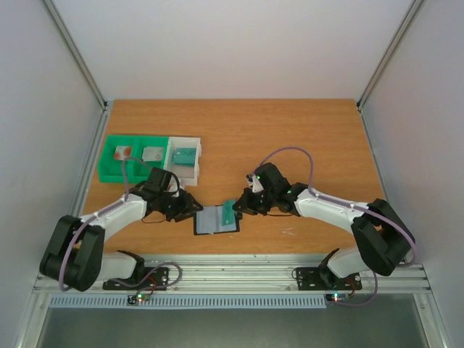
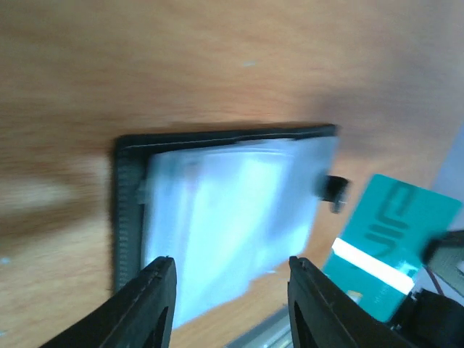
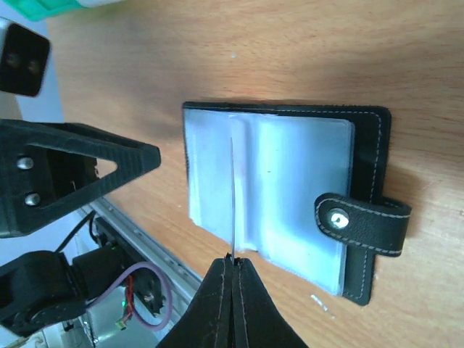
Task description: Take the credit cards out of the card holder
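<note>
The black card holder [image 1: 214, 220] lies open on the table between the arms, clear pockets up [image 2: 225, 217], clasp tab [image 3: 362, 221] on one edge. My right gripper [image 1: 237, 207] is shut on a teal-green credit card [image 1: 229, 212] by its edge. The right wrist view shows that card edge-on [image 3: 233, 196] above the pockets, gripper [image 3: 235, 259] closed on it. In the left wrist view the card [image 2: 391, 239] hangs just past the clasp, apart from the pockets. My left gripper [image 1: 190, 207] hovers open at the holder's left edge, nothing between its fingers [image 2: 230, 262].
A green tray [image 1: 109, 171] and a white tray [image 1: 197, 147] stand side by side at the back left. A teal card [image 1: 186, 155] lies in the white one, small items in the green. The metal rail [image 1: 232, 274] runs along the near edge.
</note>
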You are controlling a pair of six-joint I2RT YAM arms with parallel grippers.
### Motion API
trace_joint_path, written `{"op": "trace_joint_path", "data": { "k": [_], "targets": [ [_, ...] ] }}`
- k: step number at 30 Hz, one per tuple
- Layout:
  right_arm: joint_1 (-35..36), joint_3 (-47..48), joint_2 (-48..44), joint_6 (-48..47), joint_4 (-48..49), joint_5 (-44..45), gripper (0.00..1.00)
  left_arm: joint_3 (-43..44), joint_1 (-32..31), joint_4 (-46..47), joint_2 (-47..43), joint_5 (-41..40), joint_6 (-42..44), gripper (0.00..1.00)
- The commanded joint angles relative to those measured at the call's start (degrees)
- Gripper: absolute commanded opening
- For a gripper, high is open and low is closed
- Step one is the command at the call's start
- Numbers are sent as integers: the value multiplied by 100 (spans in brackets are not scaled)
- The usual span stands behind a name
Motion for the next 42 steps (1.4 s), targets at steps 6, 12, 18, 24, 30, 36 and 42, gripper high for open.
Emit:
{"op": "trace_joint_path", "data": {
  "k": [6,12,18,24,30,36,42],
  "targets": [
    [-29,-43,-941,695,361,-60,1,220,-20,716,-1266,867,-898,57],
    [-24,-124,-1371,1263,1330,-341,1,70,-32,1650,-1869,1234,-1663,57],
    [4,-112,-1356,1578,1897,-566,1,-279,-72,3209,-1799,1617,-2493,48],
    [76,-141,-1325,1672,2206,-668,1,-486,-146,4561,-1532,1806,-3262,29],
    [123,-137,-1263,1512,2167,-809,1,-582,-148,5299,-1420,1946,-3617,0],
    [66,256,-1570,418,516,-813,18,-453,-148,5255,-1451,2306,-3461,0],
    [-34,1265,-1882,-1286,-1606,-706,35,-20,-148,3974,-1676,2797,-2630,0]
  ]
}}
